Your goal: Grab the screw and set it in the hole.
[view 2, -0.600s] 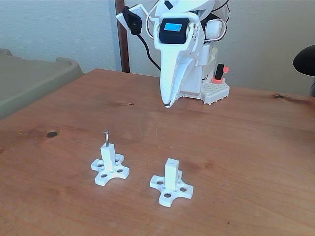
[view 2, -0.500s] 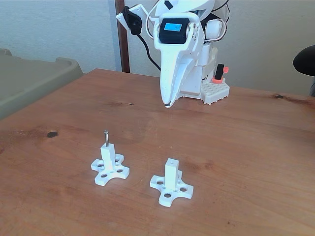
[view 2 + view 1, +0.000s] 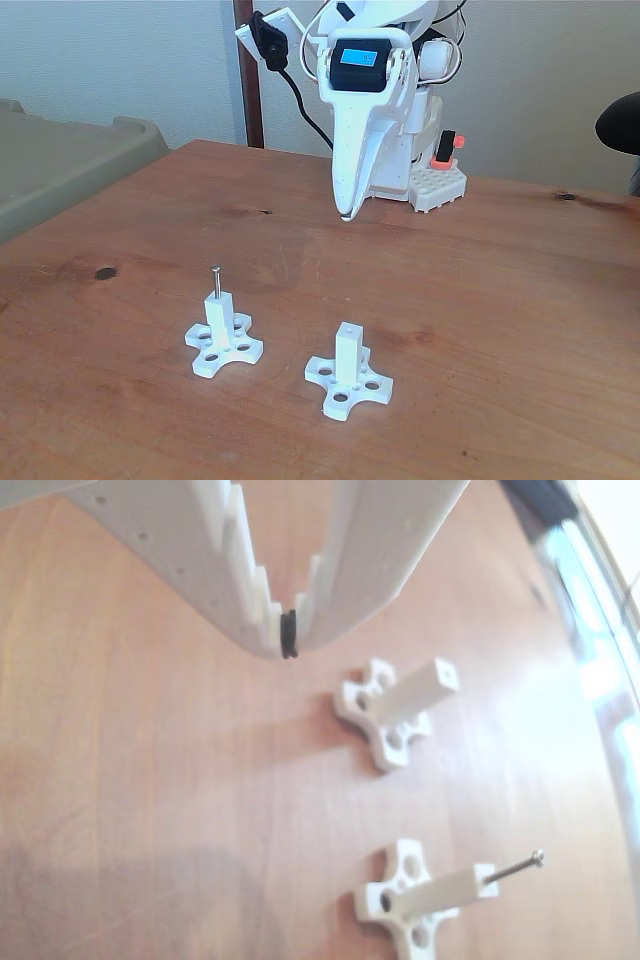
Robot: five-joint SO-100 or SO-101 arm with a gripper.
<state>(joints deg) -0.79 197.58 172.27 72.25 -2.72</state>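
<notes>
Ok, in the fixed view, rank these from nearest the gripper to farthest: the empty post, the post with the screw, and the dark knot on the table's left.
From the gripper, as the fixed view shows it:
1. The post with the screw, below and to the left. The empty post, almost straight below, is too close to call against it.
2. The dark knot, far left, clearly farthest.

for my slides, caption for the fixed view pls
Closed gripper hovers above the table behind two white posts; the screw stands in the left one.
</notes>
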